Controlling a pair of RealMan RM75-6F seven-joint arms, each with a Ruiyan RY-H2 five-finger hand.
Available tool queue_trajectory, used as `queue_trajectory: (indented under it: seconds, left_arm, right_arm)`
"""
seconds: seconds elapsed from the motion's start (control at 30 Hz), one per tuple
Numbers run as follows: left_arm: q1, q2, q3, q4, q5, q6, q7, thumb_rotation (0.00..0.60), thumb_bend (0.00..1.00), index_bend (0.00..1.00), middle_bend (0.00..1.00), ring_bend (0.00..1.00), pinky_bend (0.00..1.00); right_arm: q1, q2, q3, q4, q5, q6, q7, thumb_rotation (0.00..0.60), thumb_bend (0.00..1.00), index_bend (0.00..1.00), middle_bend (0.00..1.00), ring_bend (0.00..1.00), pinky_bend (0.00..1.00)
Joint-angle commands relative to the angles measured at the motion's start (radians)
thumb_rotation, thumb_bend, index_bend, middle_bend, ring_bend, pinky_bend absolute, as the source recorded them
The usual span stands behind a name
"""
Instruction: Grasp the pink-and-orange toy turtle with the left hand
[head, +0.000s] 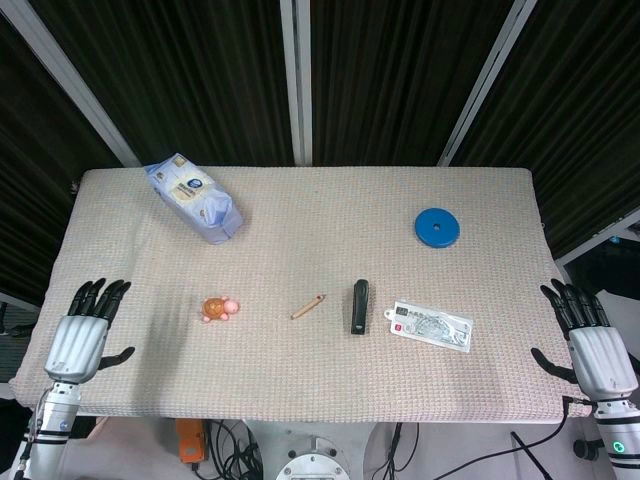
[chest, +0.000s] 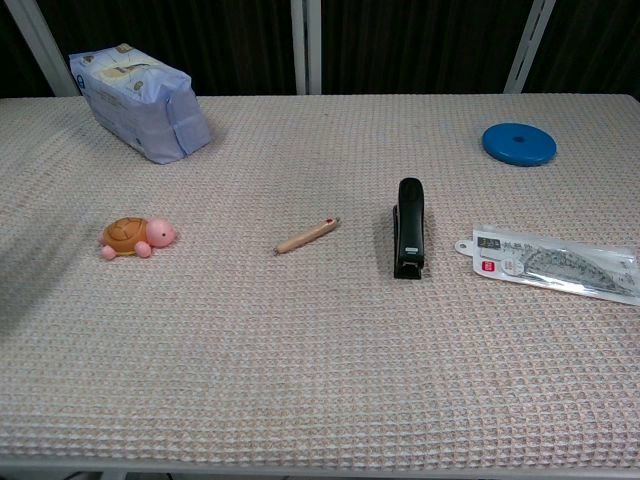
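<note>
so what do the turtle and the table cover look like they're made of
Toy turtle: likely soft rubber or plastic, judging by its smooth, rounded, evenly coloured pink and orange surfaces. Table cover: a beige woven textile, apparently waffle-weave, shown by its regular grid of small raised squares.

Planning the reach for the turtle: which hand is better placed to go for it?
Left. The left hand hovers open at the table's left edge, with the turtle on its side and nothing between them. The right hand is at the right edge, beyond the pencil, stapler and ruler pack.

On the table (head: 300, 380): tissue pack (head: 193, 197), pencil (head: 308, 307), stapler (head: 359, 306), blue disc (head: 437, 227), packaged ruler set (head: 430, 325)
</note>
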Motion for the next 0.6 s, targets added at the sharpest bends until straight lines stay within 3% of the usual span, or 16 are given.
queue_trajectory:
  seconds: [0.03, 0.37, 0.57, 0.6]
  left_arm:
    - [-0.001, -0.001, 0.000, 0.000, -0.002, -0.002, 0.002, 0.600, 0.09, 0.08, 0.09, 0.00, 0.07]
    - [-0.028, 0.011, 0.005, -0.017, 0.005, -0.052, -0.004, 0.600, 0.10, 0.11, 0.10, 0.00, 0.07]
    - [-0.085, -0.021, -0.033, -0.022, -0.054, -0.131, 0.047, 0.600, 0.11, 0.19, 0.16, 0.00, 0.08]
    - [-0.091, -0.035, -0.042, -0.016, -0.067, -0.136, 0.060, 0.573, 0.11, 0.19, 0.17, 0.00, 0.10]
  right_arm:
    - [0.000, 0.000, 0.000, 0.001, 0.000, 0.001, 0.001, 0.600, 0.15, 0.00, 0.00, 0.00, 0.00]
    - [-0.001, 0.002, 0.004, 0.002, 0.003, 0.006, 0.003, 0.600, 0.15, 0.00, 0.00, 0.00, 0.00]
    - [0.000, 0.003, 0.001, -0.008, -0.002, 0.004, -0.003, 0.600, 0.15, 0.00, 0.00, 0.00, 0.00]
    - [0.001, 0.003, 0.000, -0.011, -0.004, 0.003, -0.006, 0.600, 0.15, 0.00, 0.00, 0.00, 0.00]
